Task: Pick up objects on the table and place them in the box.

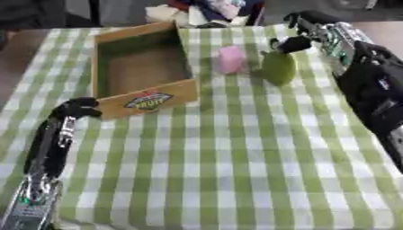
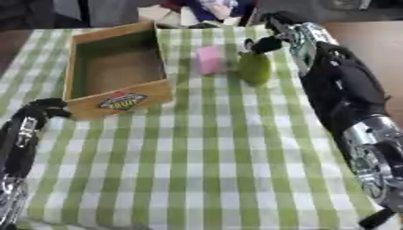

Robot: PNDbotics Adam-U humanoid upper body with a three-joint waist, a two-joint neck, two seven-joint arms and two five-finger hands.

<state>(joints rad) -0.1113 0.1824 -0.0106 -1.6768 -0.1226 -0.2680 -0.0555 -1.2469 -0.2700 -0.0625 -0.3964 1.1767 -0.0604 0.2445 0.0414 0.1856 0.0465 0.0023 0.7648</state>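
Observation:
A wooden box point(image 1: 182, 88) with a fruit label on its front wall stands at the back left of the green checked table, and its inside looks empty. To its right stands a small pink block point(image 1: 230, 59). Right of that is a green pear-shaped object point(image 1: 278, 68). My right hand point(image 1: 293, 44) reaches in from the upper right and sits at the top of the green object, touching or just above it. My left hand point(image 1: 78, 108) is open and empty at the box's front left corner, beside the label wall.
My right forearm point(image 2: 338, 85) lies along the table's right side. A pile of mixed things point(image 1: 206, 12) sits beyond the far edge. The checked cloth point(image 1: 228, 157) stretches across the table from front to back.

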